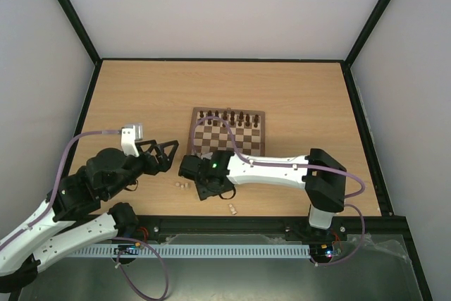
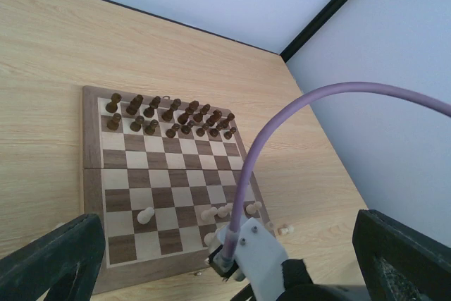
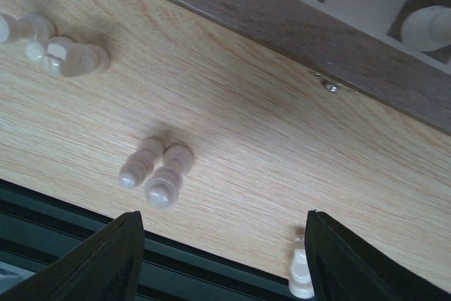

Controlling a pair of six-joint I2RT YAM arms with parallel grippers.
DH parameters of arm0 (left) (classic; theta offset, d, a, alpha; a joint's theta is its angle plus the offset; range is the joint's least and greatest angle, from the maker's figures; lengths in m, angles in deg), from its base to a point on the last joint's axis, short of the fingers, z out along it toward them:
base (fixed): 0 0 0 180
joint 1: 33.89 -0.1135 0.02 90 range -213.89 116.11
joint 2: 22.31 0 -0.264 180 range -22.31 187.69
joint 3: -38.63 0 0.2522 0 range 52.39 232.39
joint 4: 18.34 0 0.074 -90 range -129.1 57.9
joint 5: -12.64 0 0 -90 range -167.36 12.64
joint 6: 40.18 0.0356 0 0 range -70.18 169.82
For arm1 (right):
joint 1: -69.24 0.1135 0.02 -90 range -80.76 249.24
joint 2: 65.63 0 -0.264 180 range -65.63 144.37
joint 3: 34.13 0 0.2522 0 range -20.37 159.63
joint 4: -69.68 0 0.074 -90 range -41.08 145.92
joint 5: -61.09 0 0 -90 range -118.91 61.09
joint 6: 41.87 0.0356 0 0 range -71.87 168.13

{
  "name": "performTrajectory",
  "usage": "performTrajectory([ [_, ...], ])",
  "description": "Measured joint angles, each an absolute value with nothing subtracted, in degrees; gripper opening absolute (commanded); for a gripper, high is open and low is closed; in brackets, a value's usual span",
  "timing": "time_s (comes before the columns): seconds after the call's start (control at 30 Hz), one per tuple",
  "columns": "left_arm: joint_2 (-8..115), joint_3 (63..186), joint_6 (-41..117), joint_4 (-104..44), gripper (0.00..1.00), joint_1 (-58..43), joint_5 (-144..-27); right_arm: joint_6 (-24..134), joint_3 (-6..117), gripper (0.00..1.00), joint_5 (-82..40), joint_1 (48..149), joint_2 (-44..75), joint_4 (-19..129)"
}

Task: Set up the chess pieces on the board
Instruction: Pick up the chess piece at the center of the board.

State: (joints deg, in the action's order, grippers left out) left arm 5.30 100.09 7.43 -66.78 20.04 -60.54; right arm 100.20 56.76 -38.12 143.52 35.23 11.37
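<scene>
The board (image 1: pixel 259 114) lies mid-table, with dark pieces (image 1: pixel 229 116) filling its two far rows. In the left wrist view the board (image 2: pixel 91 174) shows the dark pieces (image 2: pixel 169 114) at the far side and a few pale pieces (image 2: pixel 146 214) near its near edge. My right gripper (image 1: pixel 211 189) hangs open over the table just off the board's near edge. In the right wrist view it (image 3: pixel 222 259) is open and empty above two pale pieces (image 3: pixel 156 170) lying side by side. My left gripper (image 1: pixel 163 160) is open and empty, left of the board.
More pale pieces lie on the table (image 3: pixel 70 58), and one lies by the table's front edge (image 3: pixel 301 273). The top view shows loose pale pieces (image 1: pixel 182 185) and one further right (image 1: pixel 232 209). The right arm's wrist (image 2: pixel 254 259) and purple cable (image 2: pixel 282 125) cross the left wrist view.
</scene>
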Motion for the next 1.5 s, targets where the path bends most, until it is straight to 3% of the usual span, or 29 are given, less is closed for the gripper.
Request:
performTrajectory([
  [0.17, 4.71, 100.09, 7.50, -66.17, 0.99, 20.04, -61.29, 102.17, 56.76, 0.53, -38.01, 144.11, 37.48, 13.92],
  [0.87, 1.92, 100.09, 8.50, -65.97, 0.99, 20.04, -61.90, 104.94, 56.82, 0.51, -37.84, 144.39, 40.69, 16.83],
  [0.97, 1.92, 100.09, 8.50, -66.01, 0.99, 20.04, -61.88, 104.97, 56.82, 0.44, -37.71, 144.39, 40.97, 17.05],
  [1.5, 1.92, 100.09, 8.50, -65.99, 0.99, 20.04, -61.88, 105.18, 55.25, 0.44, -37.18, 144.46, 41.00, 17.73],
])
